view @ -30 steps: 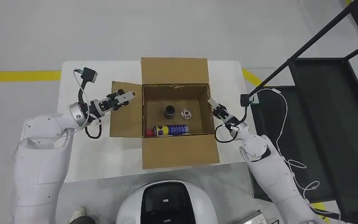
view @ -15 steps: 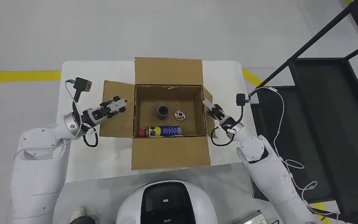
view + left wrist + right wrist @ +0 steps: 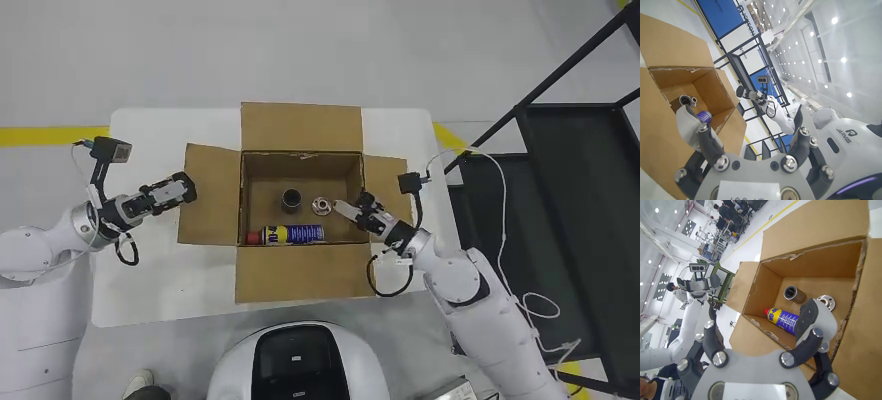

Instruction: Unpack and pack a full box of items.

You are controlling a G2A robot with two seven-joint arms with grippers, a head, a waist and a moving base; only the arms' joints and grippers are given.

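Note:
The open cardboard box (image 3: 300,126) stands mid-table with all its flaps folded out. On its floor lie a blue and yellow spray can (image 3: 290,234) (image 3: 783,318), a dark metal cylinder (image 3: 291,199) (image 3: 795,294) and a small metal flange (image 3: 322,206) (image 3: 827,301). My right gripper (image 3: 348,210) (image 3: 759,313) is open and empty, just inside the box's right wall, above the flange. My left gripper (image 3: 182,187) (image 3: 743,117) is open and empty at the outer edge of the left flap, facing the box (image 3: 677,47).
The white table (image 3: 160,270) has bare room to the left of the box and a strip in front of it. A black metal rack (image 3: 570,200) stands close beside the table's right edge.
The box slid slightly left and its right flap folded outward. My left gripper drew back left off the left flap. My right gripper moved left, in over the box's right wall.

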